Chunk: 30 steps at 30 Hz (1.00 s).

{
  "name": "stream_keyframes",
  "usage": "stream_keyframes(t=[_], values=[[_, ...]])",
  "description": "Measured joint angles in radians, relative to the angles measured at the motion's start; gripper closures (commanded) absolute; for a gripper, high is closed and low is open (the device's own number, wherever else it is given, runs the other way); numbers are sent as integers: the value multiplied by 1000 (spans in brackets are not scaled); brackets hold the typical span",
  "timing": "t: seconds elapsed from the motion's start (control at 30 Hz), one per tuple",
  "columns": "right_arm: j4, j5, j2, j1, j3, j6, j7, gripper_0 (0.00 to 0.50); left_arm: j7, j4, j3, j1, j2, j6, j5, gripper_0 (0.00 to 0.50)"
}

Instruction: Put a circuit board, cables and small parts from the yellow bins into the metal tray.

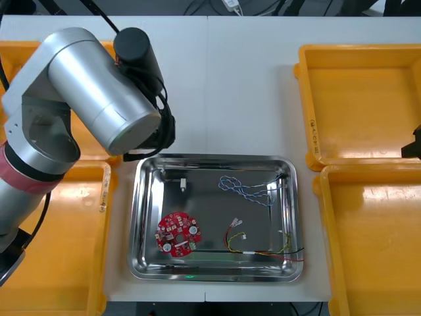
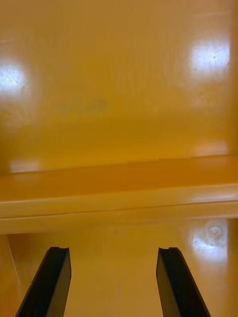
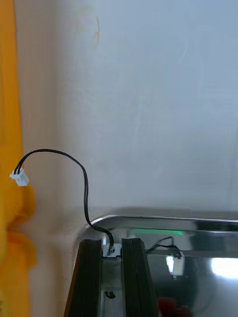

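Left wrist view had the left pincer [image 3: 111, 260] clamped on the white plug at one end of a thin black cable [image 3: 85, 183], at the 10 o'clock corner of the shiny metal tray [image 3: 163, 218]. The cable arched away from the fingers, its free plug hanging beside the left yellow bin [image 3: 10, 124]. Light, limp and springy, it seemed best held by the hard plug; the loose end might fall outside the rim. Inside lay a round red circuit board [image 1: 177, 233] at 8 o'clock, another white plug on a thin black cable [image 1: 183, 182] at 11, a twisted blue and white cable [image 1: 247, 189] at 1 and a red and yellow cable [image 1: 263, 250] at 5. Right of the tray, the right pincer [image 2: 113, 282] stood open and empty over a right yellow bin [image 2: 119, 99].
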State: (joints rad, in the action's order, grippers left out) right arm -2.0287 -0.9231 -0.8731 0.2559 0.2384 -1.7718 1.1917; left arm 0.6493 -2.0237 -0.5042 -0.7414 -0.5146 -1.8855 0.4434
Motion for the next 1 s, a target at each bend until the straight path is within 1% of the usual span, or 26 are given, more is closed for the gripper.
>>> stream_keyframes(t=[0.07,0.13,0.23,0.43,0.6,0.73,1.0], values=[[-2,-3,0,-2,0,0,0,0,-84,-4,-23,1,9,0,-5,500],[-6,-3,0,-2,0,0,0,0,-127,-10,-43,5,17,1,-17,500],[-15,-4,0,-3,0,0,0,0,-125,-17,-68,26,24,16,-40,500],[-35,-4,-1,-7,1,0,1,0,-123,-20,-111,96,25,84,-78,500],[-35,-5,-18,-7,1,0,3,0,-123,-20,-138,147,26,122,-102,500],[-35,-4,-28,-8,1,0,6,0,-123,-20,-154,167,26,142,-110,500],[-35,5,-29,-8,2,-1,9,0,-123,-20,-160,205,26,205,-115,499]])
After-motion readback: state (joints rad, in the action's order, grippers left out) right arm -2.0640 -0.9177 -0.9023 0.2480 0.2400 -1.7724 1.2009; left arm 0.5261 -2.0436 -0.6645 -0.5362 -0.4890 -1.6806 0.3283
